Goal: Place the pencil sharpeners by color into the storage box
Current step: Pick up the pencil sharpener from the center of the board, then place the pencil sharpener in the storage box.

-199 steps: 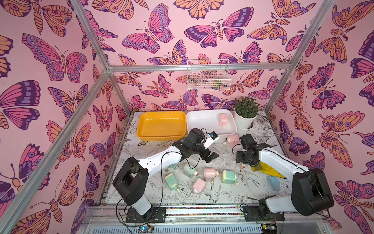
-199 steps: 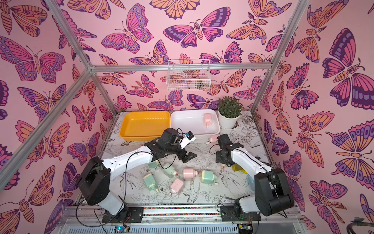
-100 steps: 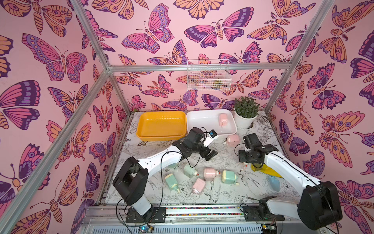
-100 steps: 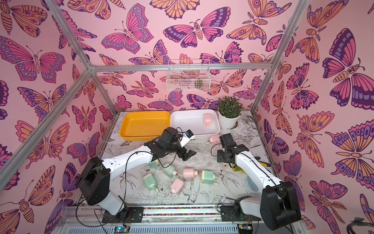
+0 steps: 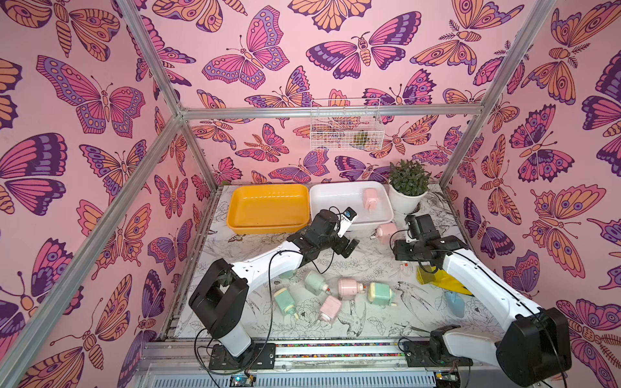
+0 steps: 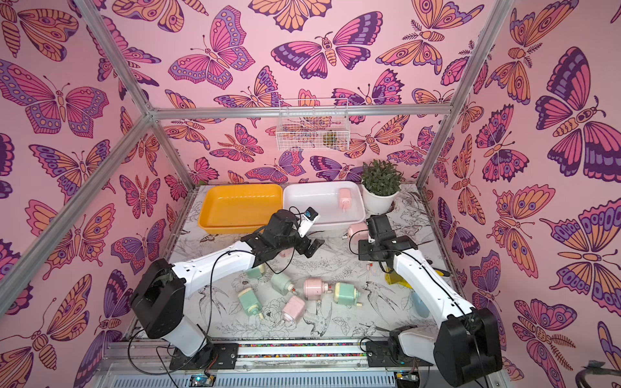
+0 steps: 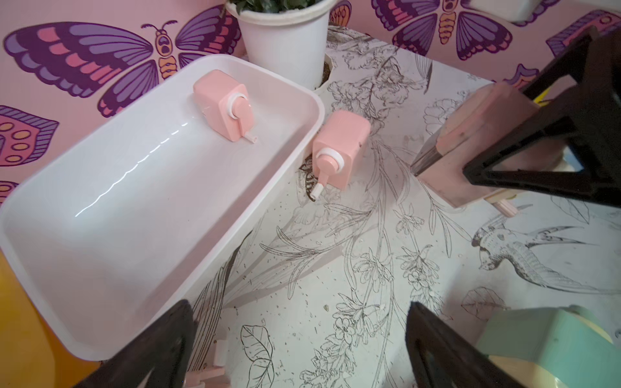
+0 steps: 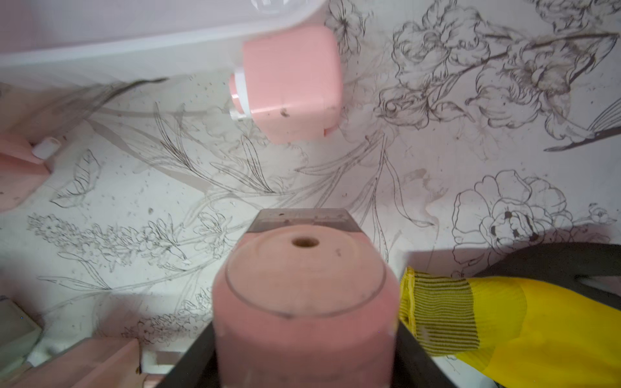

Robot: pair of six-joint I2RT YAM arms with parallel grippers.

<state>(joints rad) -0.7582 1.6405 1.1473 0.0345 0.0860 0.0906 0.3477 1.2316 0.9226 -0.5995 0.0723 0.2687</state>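
right gripper has swung nearer the white box, clamped on a pink sharpener | left gripper spread, empty | drop-off probably next

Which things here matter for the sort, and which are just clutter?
Job: pink sharpeners, green sharpeners, white bin, yellow bin, pink sharpener in the right gripper.
Clutter: potted plant, wire basket, yellow glove, blue item.

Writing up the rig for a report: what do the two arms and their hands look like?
Both arms have white link shells with bulky black joints. Loose black cables loop along them. The left hand and right hand are black with triangular open-framed fingers. A small white camera module sits on the left wrist.
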